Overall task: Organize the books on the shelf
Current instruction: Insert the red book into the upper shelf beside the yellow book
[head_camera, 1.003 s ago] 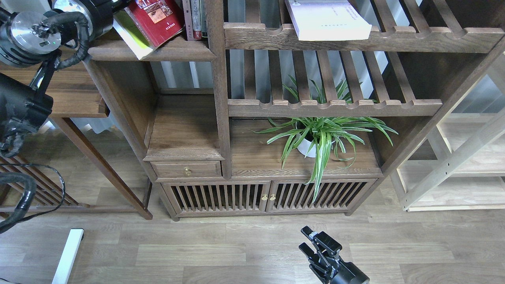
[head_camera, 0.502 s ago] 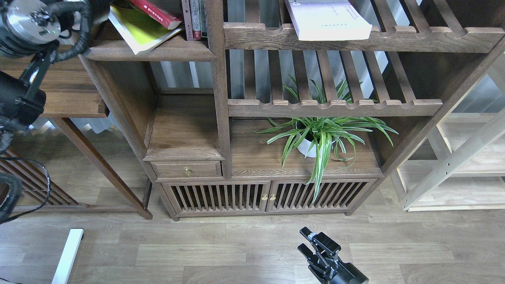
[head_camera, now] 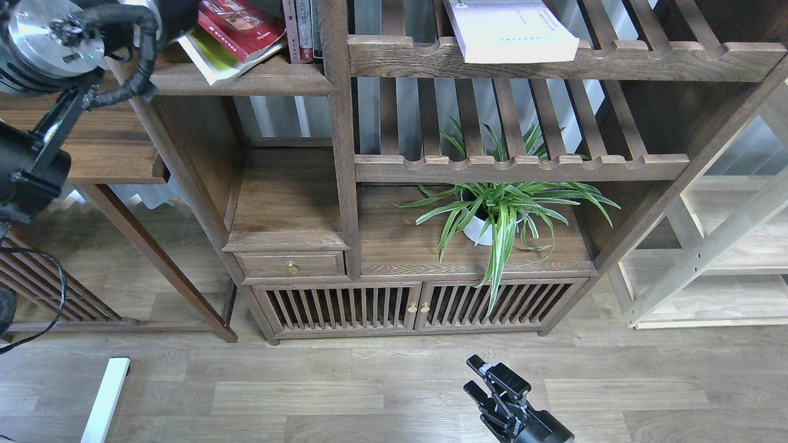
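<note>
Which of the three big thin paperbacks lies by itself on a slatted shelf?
The pale lavender-white paperback, alone on the slatted shelf at upper right. The red paperback and yellow-green paperback are stacked together at upper left.

The shelf [head_camera: 271, 80] is carrying a yellow-green book [head_camera: 212, 58] with a red book [head_camera: 240, 27] lying on it.

The red book [head_camera: 241, 27], lifted steeply off the yellow-green book [head_camera: 209, 55] half a second ago, now lies lower on it again, its cover showing. The yellow-green book is mostly covered once more and sits slightly further back on the shelf [head_camera: 246, 83] than a second ago. The left arm's silver joint [head_camera: 52, 37] has shifted a little right. The right tool [head_camera: 492, 384] has stayed almost still.
</note>
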`<action>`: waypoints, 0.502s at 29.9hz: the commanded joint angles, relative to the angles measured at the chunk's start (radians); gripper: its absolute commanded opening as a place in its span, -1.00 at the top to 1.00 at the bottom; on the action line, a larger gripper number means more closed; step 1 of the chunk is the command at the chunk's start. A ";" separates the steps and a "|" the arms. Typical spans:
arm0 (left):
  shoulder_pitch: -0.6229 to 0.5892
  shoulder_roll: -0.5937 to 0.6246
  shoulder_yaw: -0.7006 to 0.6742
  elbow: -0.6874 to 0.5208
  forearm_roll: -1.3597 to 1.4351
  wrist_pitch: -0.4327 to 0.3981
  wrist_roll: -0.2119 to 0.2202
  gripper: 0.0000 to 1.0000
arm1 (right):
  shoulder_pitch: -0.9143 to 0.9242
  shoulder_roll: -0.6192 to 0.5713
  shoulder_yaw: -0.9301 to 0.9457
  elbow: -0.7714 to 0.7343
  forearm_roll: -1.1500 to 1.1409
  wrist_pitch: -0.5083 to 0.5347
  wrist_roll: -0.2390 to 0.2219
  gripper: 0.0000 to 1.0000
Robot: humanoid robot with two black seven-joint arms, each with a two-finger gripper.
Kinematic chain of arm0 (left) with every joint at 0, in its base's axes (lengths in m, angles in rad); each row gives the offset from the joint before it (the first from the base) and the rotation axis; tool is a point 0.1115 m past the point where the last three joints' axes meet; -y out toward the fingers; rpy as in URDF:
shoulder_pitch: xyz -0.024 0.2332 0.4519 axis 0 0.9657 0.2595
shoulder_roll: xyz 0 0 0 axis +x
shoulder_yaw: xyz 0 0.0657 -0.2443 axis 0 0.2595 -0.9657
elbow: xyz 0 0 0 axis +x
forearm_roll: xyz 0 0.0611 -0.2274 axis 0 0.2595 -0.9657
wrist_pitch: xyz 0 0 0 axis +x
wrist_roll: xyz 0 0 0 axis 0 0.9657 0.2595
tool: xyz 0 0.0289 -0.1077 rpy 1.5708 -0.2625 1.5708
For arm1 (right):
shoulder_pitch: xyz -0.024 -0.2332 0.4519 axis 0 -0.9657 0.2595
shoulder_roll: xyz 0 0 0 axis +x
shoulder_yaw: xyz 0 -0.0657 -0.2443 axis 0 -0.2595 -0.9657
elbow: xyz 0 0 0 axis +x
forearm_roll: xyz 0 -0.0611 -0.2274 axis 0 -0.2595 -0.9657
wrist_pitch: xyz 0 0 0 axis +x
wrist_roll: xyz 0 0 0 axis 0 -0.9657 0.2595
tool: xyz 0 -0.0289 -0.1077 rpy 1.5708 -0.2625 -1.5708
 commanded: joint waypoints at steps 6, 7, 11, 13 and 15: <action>0.040 0.013 -0.010 -0.154 -0.133 0.000 0.000 -0.87 | 0.001 -0.006 0.008 0.002 -0.002 0.000 -0.001 -0.40; 0.049 0.015 -0.018 -0.175 -0.138 0.000 0.000 -0.87 | 0.001 -0.005 0.009 0.002 -0.002 0.000 -0.001 -0.40; 0.123 0.015 -0.074 -0.277 -0.141 0.000 0.000 -0.87 | 0.007 0.000 0.018 0.003 -0.002 0.000 0.001 -0.41; 0.162 0.015 -0.112 -0.315 -0.139 0.000 0.000 -0.88 | 0.015 0.003 0.028 0.005 -0.002 0.000 0.001 -0.42; 0.216 0.015 -0.175 -0.346 -0.139 0.000 0.000 -0.90 | 0.018 0.009 0.046 0.014 -0.002 0.000 0.001 -0.43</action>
